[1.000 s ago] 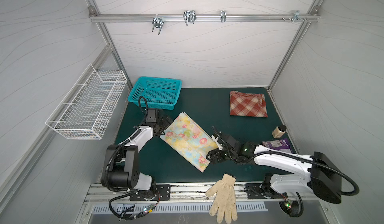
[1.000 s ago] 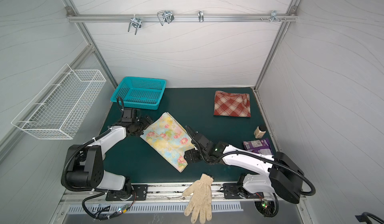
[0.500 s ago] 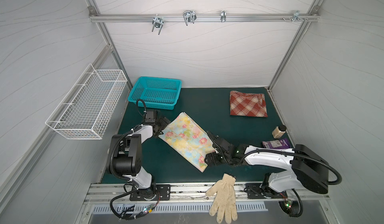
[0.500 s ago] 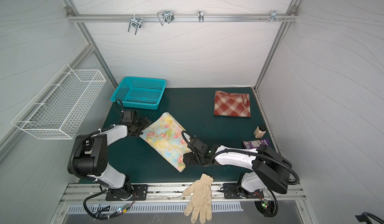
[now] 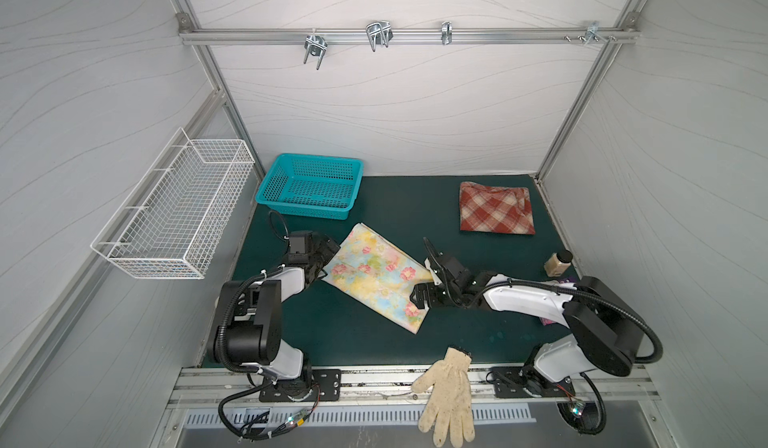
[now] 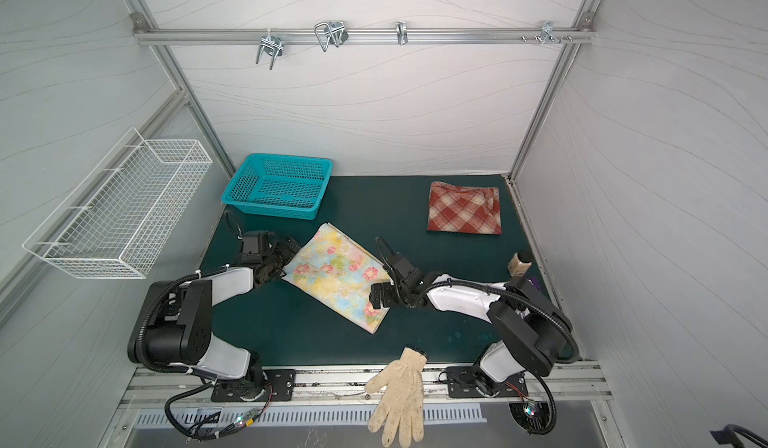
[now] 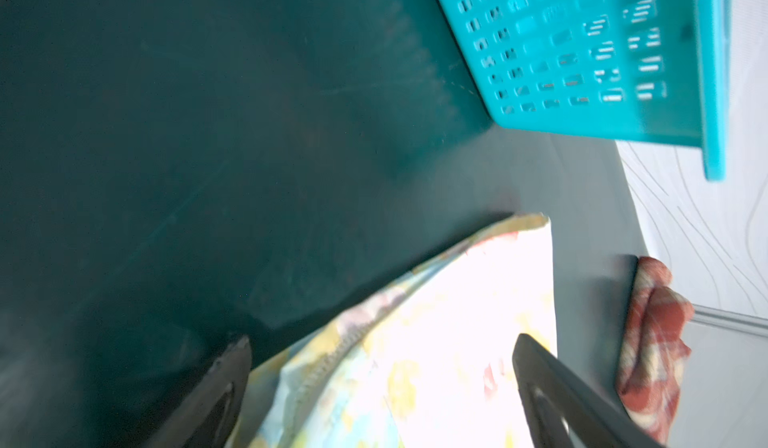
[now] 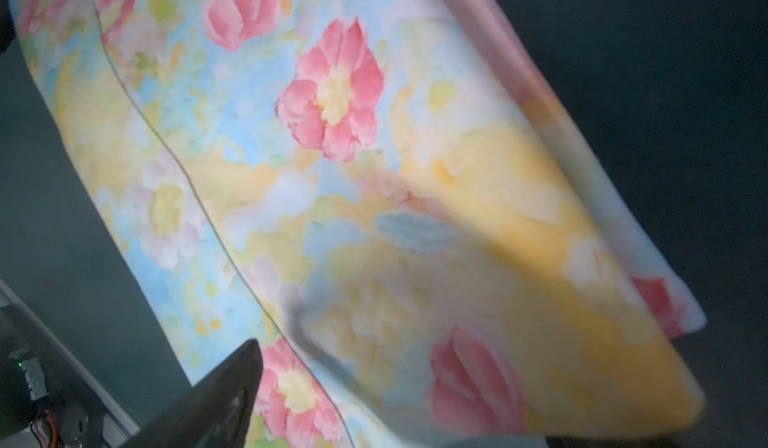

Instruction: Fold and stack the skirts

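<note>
The floral skirt [image 5: 376, 277] [image 6: 334, 277] lies flat and slantwise in the middle of the green mat [image 5: 415, 200]. The plaid skirt [image 5: 496, 209] [image 6: 463, 209] lies folded at the back right, far from both arms. My left gripper [image 5: 326, 259] [image 7: 382, 367] is open at the floral skirt's left corner [image 7: 415, 342], and the cloth reaches in between its fingers [image 7: 232, 379]. My right gripper [image 5: 422, 294] [image 8: 386, 387] is open at the skirt's right edge, low over the cloth [image 8: 332, 155]. Only one of its fingers [image 8: 224, 387] shows; the cloth hides the other.
A teal basket [image 5: 309, 188] [image 7: 582, 51] stands at the back left, just behind my left gripper. A white wire basket [image 5: 174, 205] hangs on the left wall. A cream knitted glove [image 5: 449, 392] lies over the front rail. A small jar [image 5: 558, 262] stands at the right edge.
My right arm has dropped lower and its gripper has slid in to the floral skirt's right edge. My left gripper has stayed at the left corner, shifting only slightly.
</note>
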